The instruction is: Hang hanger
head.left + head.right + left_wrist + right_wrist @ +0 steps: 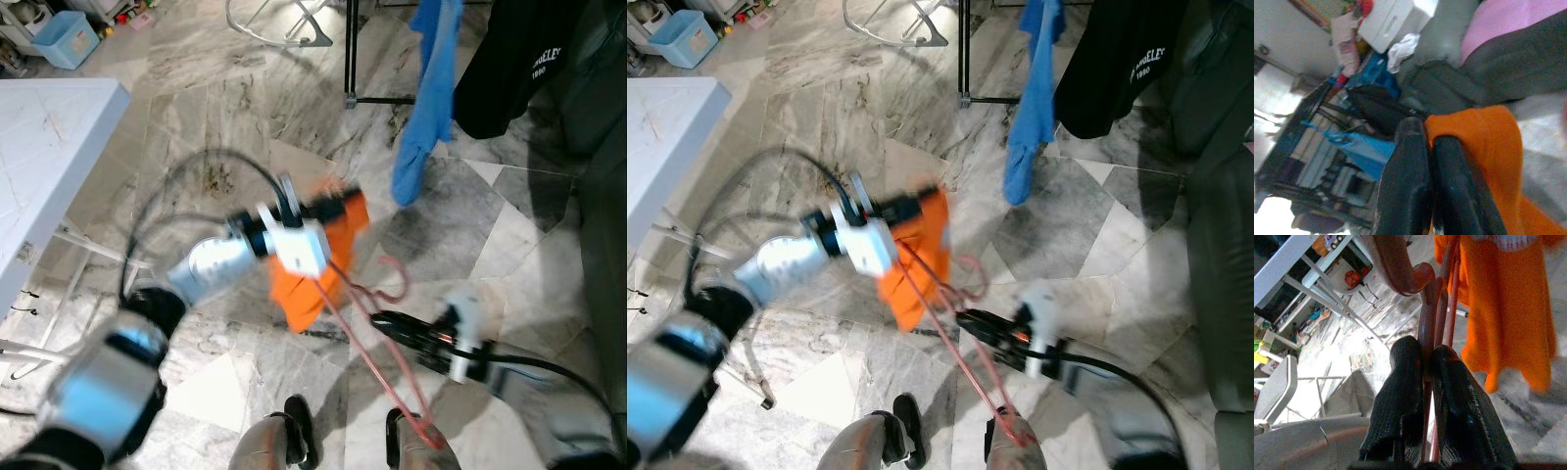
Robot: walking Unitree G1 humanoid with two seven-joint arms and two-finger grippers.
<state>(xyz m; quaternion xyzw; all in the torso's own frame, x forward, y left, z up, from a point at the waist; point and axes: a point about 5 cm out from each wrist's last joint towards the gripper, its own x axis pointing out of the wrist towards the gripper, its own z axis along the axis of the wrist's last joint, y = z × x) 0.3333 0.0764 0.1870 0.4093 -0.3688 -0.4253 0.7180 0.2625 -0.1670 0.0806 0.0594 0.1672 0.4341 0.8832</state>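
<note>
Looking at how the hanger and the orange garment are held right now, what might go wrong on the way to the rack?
1. The left gripper pinches only an edge of the orange garment, so the cloth may slip free.
2. The right gripper clamps the thin pink hanger near its hook; it might twist.
3. The views are blurred, so aiming at the rack may be unreliable.

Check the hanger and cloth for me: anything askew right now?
Yes. The pink hanger hangs steeply tilted, clamped near its hook by the right gripper. The orange cloth is bunched at one end, pinched by the left gripper, not draped evenly.
</note>
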